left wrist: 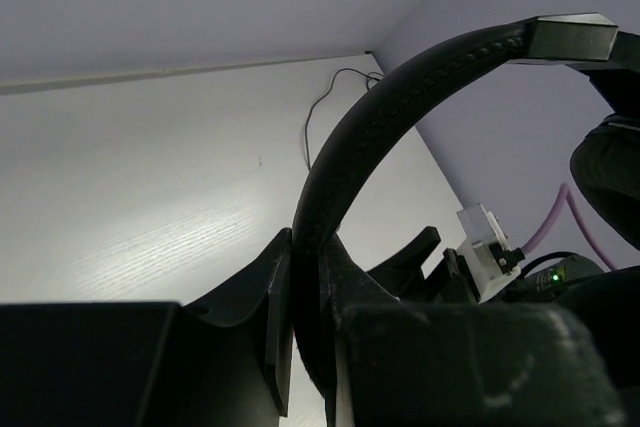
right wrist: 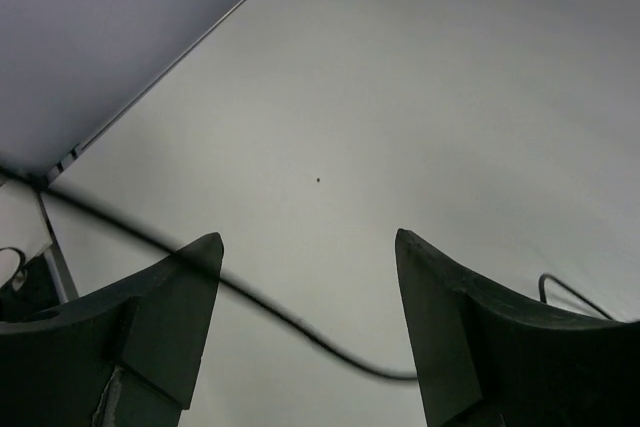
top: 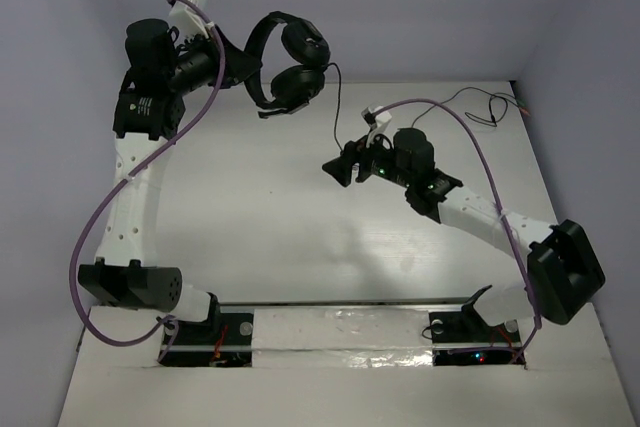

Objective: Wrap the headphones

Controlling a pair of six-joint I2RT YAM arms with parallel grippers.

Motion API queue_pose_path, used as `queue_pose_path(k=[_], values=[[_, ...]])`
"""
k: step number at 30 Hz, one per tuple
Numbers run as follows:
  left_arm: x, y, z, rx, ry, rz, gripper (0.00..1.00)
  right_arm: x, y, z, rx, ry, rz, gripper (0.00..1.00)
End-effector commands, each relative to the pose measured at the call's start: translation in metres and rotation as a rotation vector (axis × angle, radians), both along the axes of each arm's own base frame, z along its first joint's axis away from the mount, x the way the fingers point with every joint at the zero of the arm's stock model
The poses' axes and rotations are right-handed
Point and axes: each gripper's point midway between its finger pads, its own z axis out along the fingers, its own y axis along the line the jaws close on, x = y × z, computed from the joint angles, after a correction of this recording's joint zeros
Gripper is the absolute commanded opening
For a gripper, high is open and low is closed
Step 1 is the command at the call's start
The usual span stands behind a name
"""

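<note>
White tabletop [top: 250,217], lavender walls. My left gripper [top: 240,65] is clamped on the headband of the headphones [top: 298,85], held aloft at upper centre. Their cable [right wrist: 300,324] slants across the gap ahead of my right gripper [top: 340,169], whose jaws stand wide. I judge that arm nearer.

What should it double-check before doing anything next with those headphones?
1. Left gripper shut on the headband: ok.
2. Headphones lifted off the table: ok.
3. Right gripper open: ok.
4. Cable crossing the right gripper's gap: ok in the wrist view. Whether it is at finger height: cannot tell.
5. Cable's far end lying free: cannot tell.
</note>
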Motion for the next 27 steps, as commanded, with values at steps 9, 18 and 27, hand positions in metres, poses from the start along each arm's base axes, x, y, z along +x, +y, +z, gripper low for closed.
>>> queue_pose_path(k=[9,18,27], values=[[-0.034,-0.011,0.078,-0.094,-0.151,-0.083,0.00,0.023,0.014,0.011,0.043,-0.113,-0.023,0.70],[-0.051,-0.013,0.125,-0.169,-0.211,-0.138,0.00,0.031,0.005,-0.021,0.029,-0.102,0.009,0.62],[-0.066,-0.012,0.146,-0.221,-0.255,-0.161,0.00,0.046,0.012,-0.034,0.050,-0.050,0.119,0.58]])
